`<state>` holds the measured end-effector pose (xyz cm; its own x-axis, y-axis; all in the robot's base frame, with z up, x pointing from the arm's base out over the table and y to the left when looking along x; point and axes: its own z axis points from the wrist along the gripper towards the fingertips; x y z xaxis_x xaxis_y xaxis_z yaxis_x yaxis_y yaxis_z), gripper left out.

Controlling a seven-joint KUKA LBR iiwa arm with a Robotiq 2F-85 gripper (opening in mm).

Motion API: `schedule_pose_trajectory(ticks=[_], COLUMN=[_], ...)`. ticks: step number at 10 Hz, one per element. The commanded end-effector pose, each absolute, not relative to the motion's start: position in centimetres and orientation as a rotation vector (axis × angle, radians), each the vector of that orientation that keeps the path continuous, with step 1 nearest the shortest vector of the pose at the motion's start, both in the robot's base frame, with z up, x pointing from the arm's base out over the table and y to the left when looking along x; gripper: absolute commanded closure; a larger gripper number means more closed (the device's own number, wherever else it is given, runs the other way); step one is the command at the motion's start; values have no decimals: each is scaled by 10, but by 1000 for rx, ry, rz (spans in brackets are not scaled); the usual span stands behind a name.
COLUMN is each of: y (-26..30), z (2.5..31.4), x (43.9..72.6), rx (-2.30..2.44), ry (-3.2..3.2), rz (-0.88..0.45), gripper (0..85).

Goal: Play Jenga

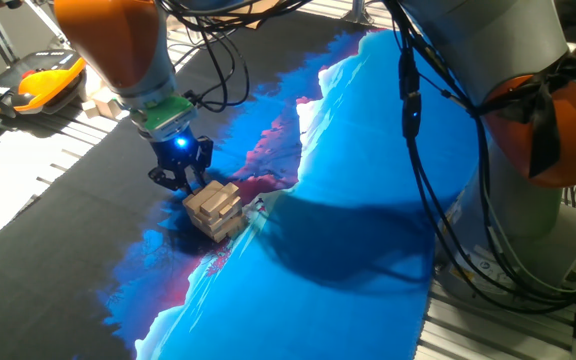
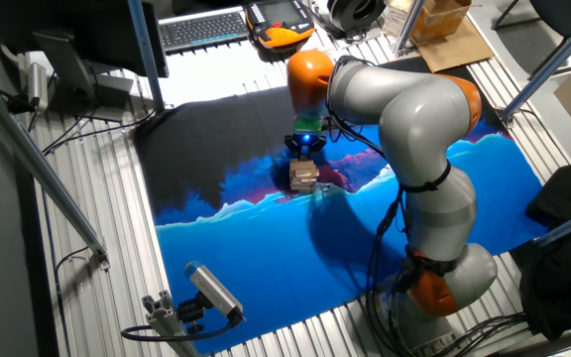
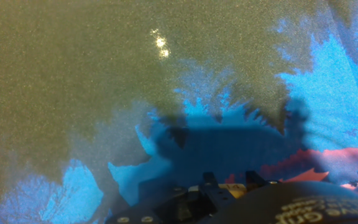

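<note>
At the center left of one fixed view we see the gripper (image 1: 181, 180), black-fingered under a green collar with a blue light glowing on it, hanging low over the mat (image 1: 368, 200) just above and to the left of the Jenga tower (image 1: 214, 208). The tower, a short stack of pale wooden blocks with its layers slightly askew, stands where the mat's black part meets its bright blue, with a patch of pink just above it. The fingers (image 1: 198, 162) appear to reach down beside the tower's upper left edge; we cannot tell whether they touch the wood, but the claw is partly shut. From the other fixed view, the grey and orange arm (image 2: 414, 109) arches across the upper middle of the frame and brings the gripper (image 2: 305, 154) down right above the tower (image 2: 303, 176). A keyboard (image 2: 201, 28) lies at the top of that frame, and a camera on a bracket (image 2: 211, 293) at the lower left. The hand view shows only the mat (image 3: 73, 74), a shadow across it, and dark parts of the hand along the bottom edge.
</note>
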<state>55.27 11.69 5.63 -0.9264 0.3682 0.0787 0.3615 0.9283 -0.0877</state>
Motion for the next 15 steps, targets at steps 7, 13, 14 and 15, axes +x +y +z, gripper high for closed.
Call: schedule_pose_trajectory(ticks=[7,13,14,15], y=[116,116,116,116], z=[56,56,56,57], x=[554,554,554,554], rx=[-565,-570,-572,-572], ry=[-2993,-2992,-2992,-2992], rz=[109,112,112,112], gripper=[680,510,510,510])
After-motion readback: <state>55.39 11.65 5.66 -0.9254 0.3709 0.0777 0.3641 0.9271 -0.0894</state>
